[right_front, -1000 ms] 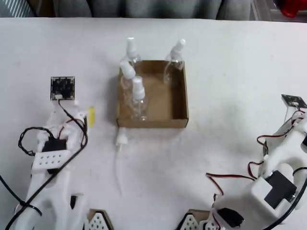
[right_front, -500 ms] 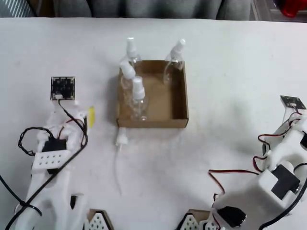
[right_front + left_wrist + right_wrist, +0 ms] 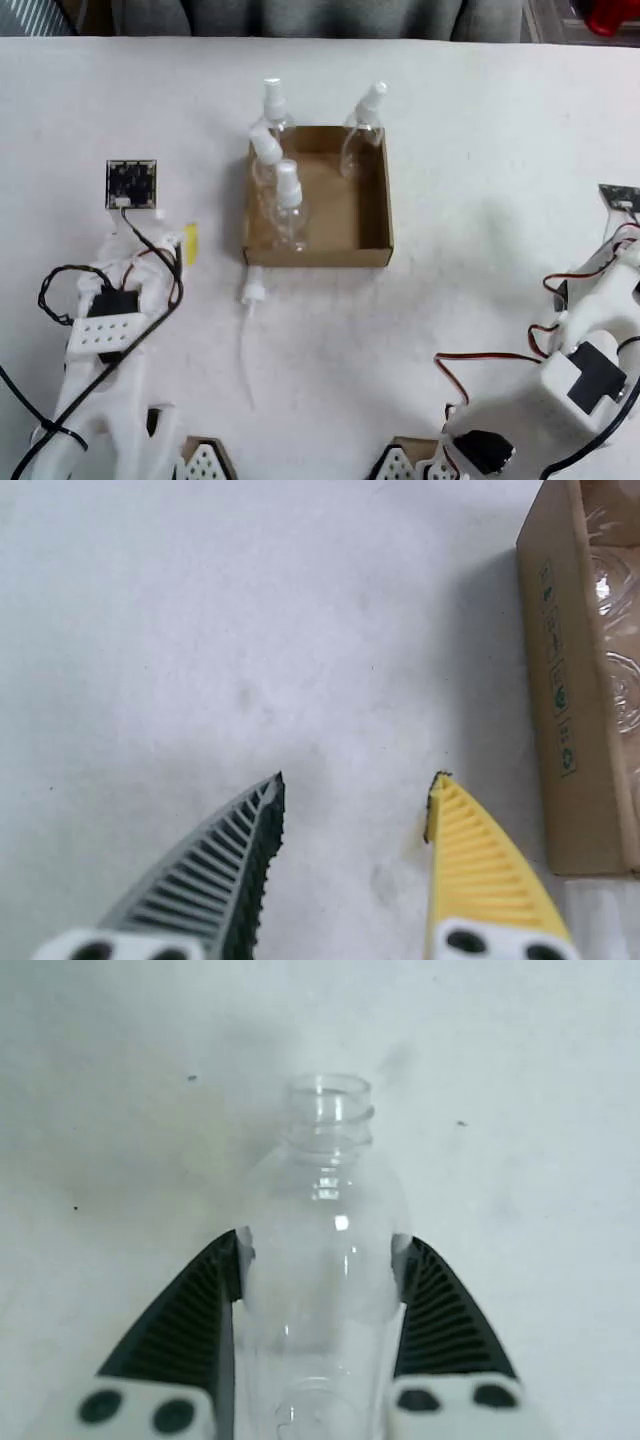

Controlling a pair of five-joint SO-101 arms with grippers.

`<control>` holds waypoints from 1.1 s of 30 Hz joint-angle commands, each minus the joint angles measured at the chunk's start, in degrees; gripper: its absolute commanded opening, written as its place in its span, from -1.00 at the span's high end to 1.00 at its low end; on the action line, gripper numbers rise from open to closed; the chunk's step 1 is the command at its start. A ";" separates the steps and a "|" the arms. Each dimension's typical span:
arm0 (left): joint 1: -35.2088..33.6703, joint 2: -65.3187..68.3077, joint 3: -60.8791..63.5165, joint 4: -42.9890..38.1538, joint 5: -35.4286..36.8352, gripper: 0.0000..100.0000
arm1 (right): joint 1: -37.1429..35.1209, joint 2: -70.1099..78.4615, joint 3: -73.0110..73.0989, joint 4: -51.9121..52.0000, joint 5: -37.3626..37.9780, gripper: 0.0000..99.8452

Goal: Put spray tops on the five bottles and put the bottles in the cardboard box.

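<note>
Cardboard box (image 3: 320,257) | spray-topped bottles (image 3: 288,205) inside | topless bottle (image 3: 320,1240) between right jaws

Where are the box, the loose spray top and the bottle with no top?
box (image 3: 318,257): high view, its front wall.
loose spray top (image 3: 252,291): high view, its white head.
bottle (image 3: 322,1250): right wrist view, its clear body.
</note>
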 commanded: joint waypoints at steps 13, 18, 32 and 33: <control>3.12 -2.42 -4.13 11.60 -0.44 0.56 | -1.63 -12.35 3.60 8.04 0.26 0.97; 8.22 -7.87 -9.76 28.92 -0.44 0.56 | -2.59 -12.44 5.19 8.04 0.26 0.97; 24.92 -17.27 -4.13 32.70 -0.09 0.55 | -2.51 -12.44 5.27 8.04 0.26 0.97; 24.92 -15.96 -4.13 31.65 0.97 0.55 | -2.51 -12.35 5.27 8.04 0.26 0.97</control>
